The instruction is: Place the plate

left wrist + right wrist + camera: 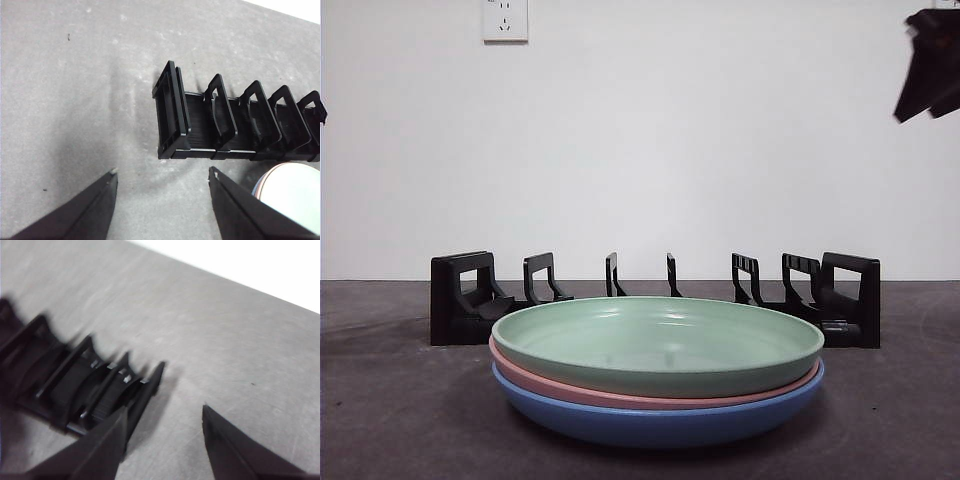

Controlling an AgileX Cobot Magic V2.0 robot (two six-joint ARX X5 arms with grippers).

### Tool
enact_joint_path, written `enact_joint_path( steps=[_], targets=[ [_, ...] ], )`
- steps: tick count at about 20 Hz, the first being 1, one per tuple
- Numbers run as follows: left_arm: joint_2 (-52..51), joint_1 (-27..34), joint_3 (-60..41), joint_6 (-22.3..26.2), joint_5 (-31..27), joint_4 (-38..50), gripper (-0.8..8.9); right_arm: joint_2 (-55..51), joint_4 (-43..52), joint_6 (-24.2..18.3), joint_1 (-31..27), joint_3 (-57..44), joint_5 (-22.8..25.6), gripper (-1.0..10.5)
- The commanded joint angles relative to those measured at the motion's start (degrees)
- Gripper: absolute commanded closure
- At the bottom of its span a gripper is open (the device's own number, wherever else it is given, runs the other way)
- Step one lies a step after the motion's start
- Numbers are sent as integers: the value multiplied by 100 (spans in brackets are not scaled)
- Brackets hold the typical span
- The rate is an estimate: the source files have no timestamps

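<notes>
Front view: the green plate [660,345] tops a pink plate [620,392] and a blue plate [650,420], near the worktop's [380,400] front edge, before the rack [655,295]. Left wrist view: my left claw [162,175] hangs apart, empty. Right wrist view: my right claw [165,412] hangs apart too.

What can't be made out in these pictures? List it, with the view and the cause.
- Pink plate and blue plate, front view: insides hidden by the green plate stacked on top.
- Plates, left wrist view: cut off by the picture's edge and the left gripper.
- Black rack, right wrist view: blurred, its slots unclear, partly behind the right gripper.
- Rack's middle base, front view: hidden behind the plates.
</notes>
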Motion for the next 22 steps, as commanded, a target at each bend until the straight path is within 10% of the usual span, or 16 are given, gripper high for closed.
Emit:
enact_joint_path(
  steps=[1,2,3,15,17,22],
  targets=[
    [20,4,85,-11,20,39,539,22,-26,238,-125,85,-326,698],
    [20,4,85,-7,20,44,588,22,-37,251,-140,85,-319,805],
    [20,4,85,0,46,33,835,20,0,254,-140,85,-280,935],
    [4,4,83,68,118,188,806,9,166,354,-136,85,-398,927],
    [-208,0,-48,796,-31,385,806,9,166,354,-136,85,-398,926],
    [-2243,24,-2334,621,-883,2041,806,9,166,354,-136,87,-398,926]
  ],
)
